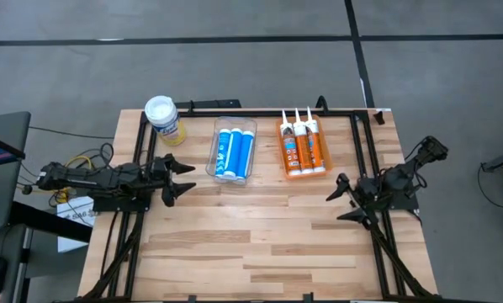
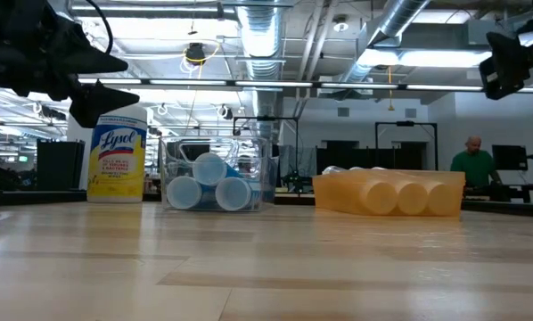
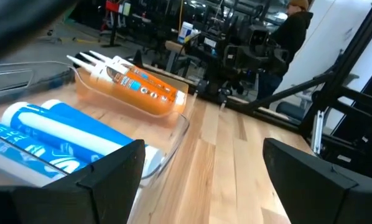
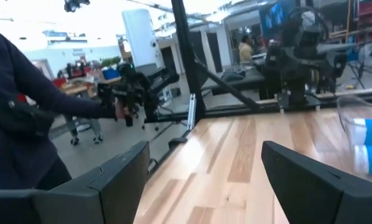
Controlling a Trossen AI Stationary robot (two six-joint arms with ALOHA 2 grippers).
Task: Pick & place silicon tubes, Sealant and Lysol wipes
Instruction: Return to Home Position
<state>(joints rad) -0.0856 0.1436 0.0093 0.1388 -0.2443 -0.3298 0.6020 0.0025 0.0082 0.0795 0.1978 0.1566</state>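
The Lysol wipes canister (image 1: pixel 164 119), white lid and yellow label, stands upright at the table's far left; it shows in the low view (image 2: pixel 117 153). Blue-and-white silicon tubes (image 1: pixel 233 151) lie in a clear bin (image 1: pixel 214 139). Orange sealant tubes (image 1: pixel 303 145) lie side by side in an amber tray (image 1: pixel 282 147). My left gripper (image 1: pixel 187 179) is open and empty at the left side, near the clear bin. My right gripper (image 1: pixel 340 202) is open and empty at the right side.
A black frame (image 1: pixel 235 112) runs along the table's far and side edges. The near half of the wooden table (image 1: pixel 251 252) holds no objects. A person (image 4: pixel 24 112) stands beyond the table in the right wrist view; another person (image 2: pixel 471 165) shows in the room behind.
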